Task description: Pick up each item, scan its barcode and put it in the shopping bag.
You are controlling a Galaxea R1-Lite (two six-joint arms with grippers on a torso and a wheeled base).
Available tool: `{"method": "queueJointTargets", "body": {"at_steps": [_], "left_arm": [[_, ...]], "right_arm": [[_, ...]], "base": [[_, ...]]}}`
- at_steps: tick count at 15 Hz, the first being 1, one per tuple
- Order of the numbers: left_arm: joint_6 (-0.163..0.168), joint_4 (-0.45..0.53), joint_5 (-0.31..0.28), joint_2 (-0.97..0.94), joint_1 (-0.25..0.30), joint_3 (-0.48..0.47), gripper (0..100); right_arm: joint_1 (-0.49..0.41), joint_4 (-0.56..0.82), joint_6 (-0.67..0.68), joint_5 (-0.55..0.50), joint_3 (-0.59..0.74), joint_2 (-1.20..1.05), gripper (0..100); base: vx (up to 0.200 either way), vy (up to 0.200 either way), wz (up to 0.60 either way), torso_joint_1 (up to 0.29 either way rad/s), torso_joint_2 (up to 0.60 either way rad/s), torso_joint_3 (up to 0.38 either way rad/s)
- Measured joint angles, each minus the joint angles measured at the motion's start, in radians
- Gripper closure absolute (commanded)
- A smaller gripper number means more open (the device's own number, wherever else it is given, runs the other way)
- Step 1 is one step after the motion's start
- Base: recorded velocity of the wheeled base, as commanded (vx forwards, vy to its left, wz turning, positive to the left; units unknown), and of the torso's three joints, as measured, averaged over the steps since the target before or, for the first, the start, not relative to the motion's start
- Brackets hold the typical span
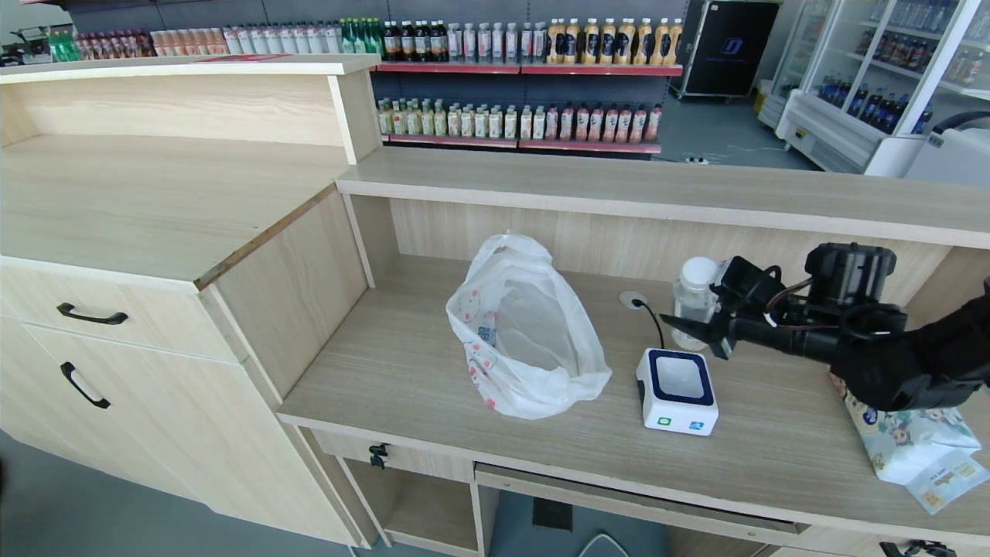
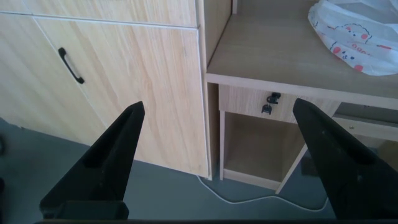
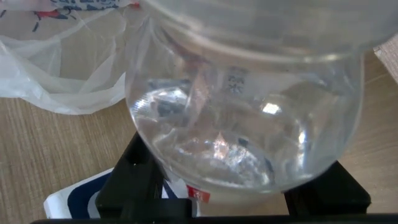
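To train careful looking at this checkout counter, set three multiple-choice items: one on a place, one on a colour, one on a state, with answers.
1. Where is the scanner? A) on the counter beside the shopping bag B) inside the bag C) on a drinks shelf
2. What colour is the cap of the clear bottle? A) red B) white C) green
3. How do the left jaws stand? A) shut on a packet B) shut on the bag C) open, empty
Answers: 1 A, it stands on the counter next to the bag; 2 B, the cap is white; 3 C, they are spread with nothing between.
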Motion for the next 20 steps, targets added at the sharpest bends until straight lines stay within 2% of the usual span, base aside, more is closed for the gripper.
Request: {"method": "queueJointTargets", "body": {"at_steps": [3,5,6,7,9,10,11,17,20], "left_arm": [[0.0,0.0,0.0,0.0,0.0,0.0,0],[0.0,0.0,0.0,0.0,0.0,0.0,0],[0.0,0.0,0.0,0.0,0.0,0.0,0],[0.0,0.0,0.0,0.0,0.0,0.0,0],[0.0,0.0,0.0,0.0,0.0,0.0,0],[0.0,0.0,0.0,0.0,0.0,0.0,0],[0.0,0.0,0.0,0.0,0.0,0.0,0],[0.0,0.0,0.0,0.0,0.0,0.0,0],[0.0,0.0,0.0,0.0,0.0,0.0,0]], "right_arm": [[-0.06,0.323,0.126,-0.007,0.004,-0.232,100],[-0.16,0.455,0.392,-0.054,-0.002,-0.387,100],[-0.199,0.484,0.512,-0.129,-0.001,-0.445,100],[-0.222,0.5,0.622,-0.253,0.004,-0.497,100],[-0.238,0.535,0.738,-0.475,0.021,-0.568,100],[-0.236,0.56,0.749,-0.57,0.04,-0.6,100],[-0.227,0.574,0.737,-0.608,0.064,-0.627,100],[-0.177,0.549,0.556,-0.619,0.092,-0.689,100],[-0.144,0.463,0.552,-0.621,0.088,-0.675,100]], "base": [[0.0,0.0,0.0,0.0,0.0,0.0],[0.0,0.0,0.0,0.0,0.0,0.0],[0.0,0.0,0.0,0.0,0.0,0.0],[0.0,0.0,0.0,0.0,0.0,0.0],[0.0,0.0,0.0,0.0,0.0,0.0],[0.0,0.0,0.0,0.0,0.0,0.0],[0.0,0.0,0.0,0.0,0.0,0.0],[0.0,0.0,0.0,0.0,0.0,0.0],[0.0,0.0,0.6,-0.001,0.0,0.009]]}}
